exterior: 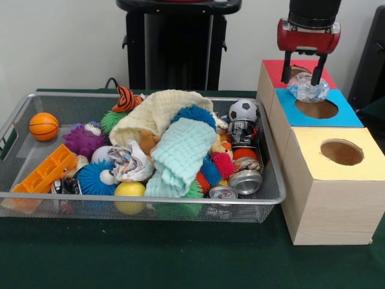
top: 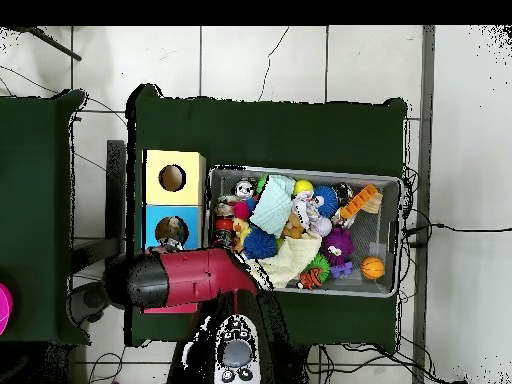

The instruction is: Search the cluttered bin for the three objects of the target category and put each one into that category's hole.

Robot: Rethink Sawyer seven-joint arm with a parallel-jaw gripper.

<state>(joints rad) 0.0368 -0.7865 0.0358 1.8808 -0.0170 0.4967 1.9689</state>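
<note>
Hanging over the row of wooden boxes at the right of the front view, the gripper [exterior: 305, 71] has its two dark fingers [exterior: 287, 64] spread on either side of a crumpled clear plastic bottle [exterior: 307, 88], which sits between them at the far edge of the blue-topped box [exterior: 343, 115], just above that box's round hole [exterior: 317, 109]. Whether the fingers press on the bottle or merely flank it cannot be told. Behind stands a red-topped box [exterior: 274, 69], and nearest the camera a yellow-topped box [exterior: 313, 153] with its own hole.

Left of the boxes lies a wire mesh bin [exterior: 18, 117], heaped with clutter: a mint green knitted cloth [exterior: 180, 155] over a cream cloth [exterior: 157, 111], a small black-and-white football [exterior: 243, 110], crushed drink cans [exterior: 245, 180], spiky balls in blue, green and red, a purple spiky toy [exterior: 84, 138], an orange mini basketball [exterior: 44, 126] in the far left corner, an orange plastic block [exterior: 45, 171] and a yellow ball [exterior: 130, 191].

From overhead, the red arm [top: 200, 280] covers the red box, and the bottle [top: 170, 232] shows on the blue one.
</note>
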